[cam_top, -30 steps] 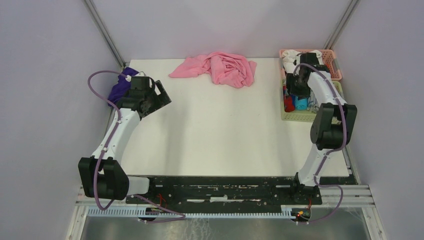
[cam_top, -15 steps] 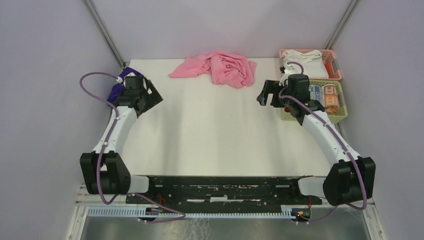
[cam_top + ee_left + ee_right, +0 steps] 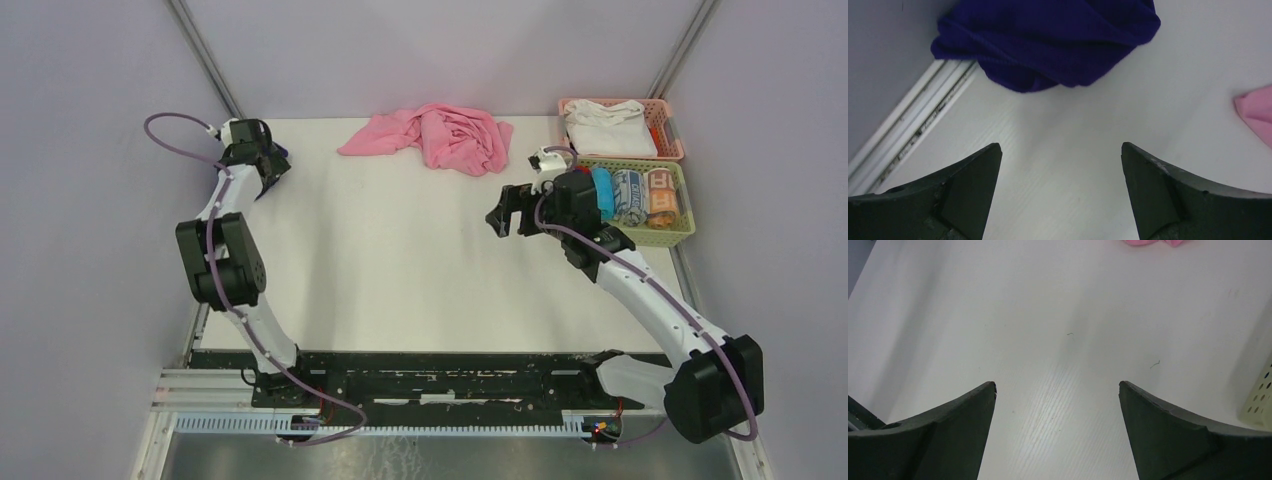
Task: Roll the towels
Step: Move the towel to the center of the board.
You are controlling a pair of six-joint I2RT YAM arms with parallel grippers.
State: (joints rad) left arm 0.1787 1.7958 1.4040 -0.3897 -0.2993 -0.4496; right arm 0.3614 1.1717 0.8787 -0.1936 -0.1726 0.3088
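My left tool (image 3: 1060, 150) hangs with its fingers spread wide just short of the purple towel (image 3: 1048, 40), a soft, ribbed heap bunched at the far left corner of the desk (image 3: 1058, 120), against the edge rail (image 3: 923, 120); I judge this lines me up for a pinch; my right tool (image 3: 1058, 385), likewise spread and empty, hovers over smooth bare desk beside the perforated green basket (image 3: 684, 236); the red towel I cannot pick out.

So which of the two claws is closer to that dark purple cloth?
Left. The left gripper, open, hovers just short of the purple towel in the far-left corner; the right gripper, also open, sits far across, beside the green basket.
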